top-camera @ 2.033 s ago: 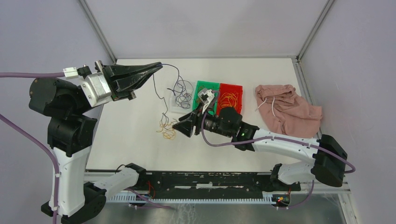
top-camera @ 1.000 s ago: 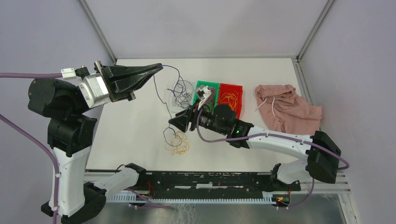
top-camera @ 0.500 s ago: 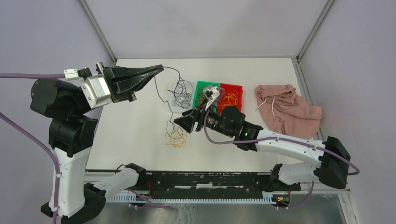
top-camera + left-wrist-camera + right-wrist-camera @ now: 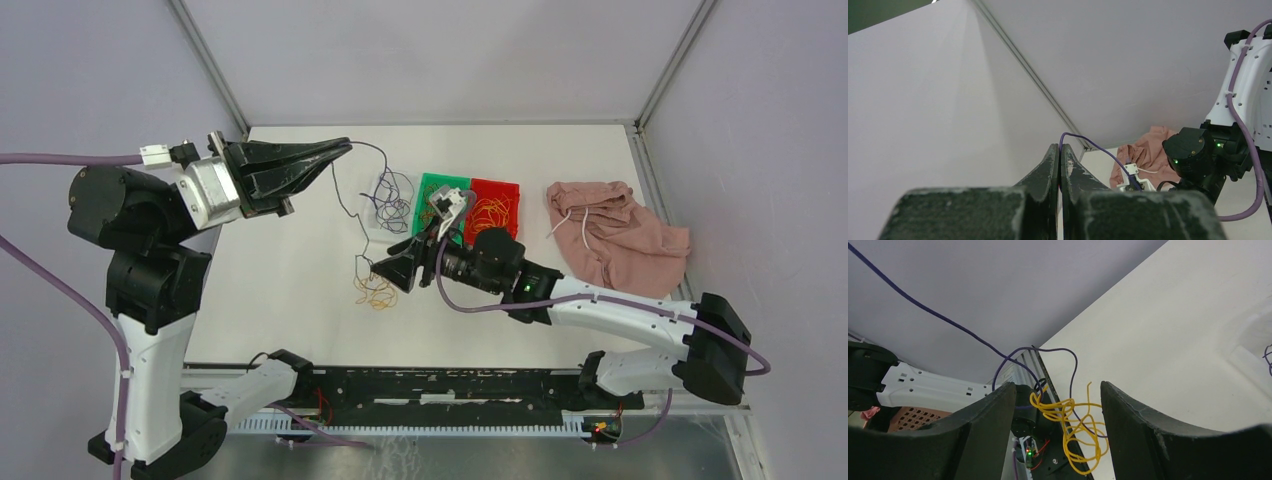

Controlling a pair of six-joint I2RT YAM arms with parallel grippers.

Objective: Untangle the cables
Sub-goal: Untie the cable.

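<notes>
My left gripper (image 4: 345, 148) is raised over the table's back left, shut on a dark purple cable (image 4: 368, 150). One side of the cable arcs right; the other drops to a loop (image 4: 359, 266) tangled with a yellow clump of cables (image 4: 375, 293). In the left wrist view the jaws (image 4: 1059, 148) pinch the purple cable (image 4: 1088, 142). My right gripper (image 4: 384, 271) is open, just right of the yellow clump. In the right wrist view its gripper (image 4: 1057, 387) frames the yellow clump (image 4: 1073, 425), which is caught in the purple cable (image 4: 948, 320) and touches neither finger.
A clear tray (image 4: 372, 222) holds several purple cables (image 4: 393, 195). Beside it stand a green bin (image 4: 437, 183) and a red bin (image 4: 497, 188) with yellow-orange wires. A pink cloth (image 4: 615, 235) with a white drawstring lies at the right.
My right gripper swung left toward the hanging cables, then eased back a little. The yellow clump shifted down and right, then rose slightly. My left gripper stayed almost still, holding the purple cable.
</notes>
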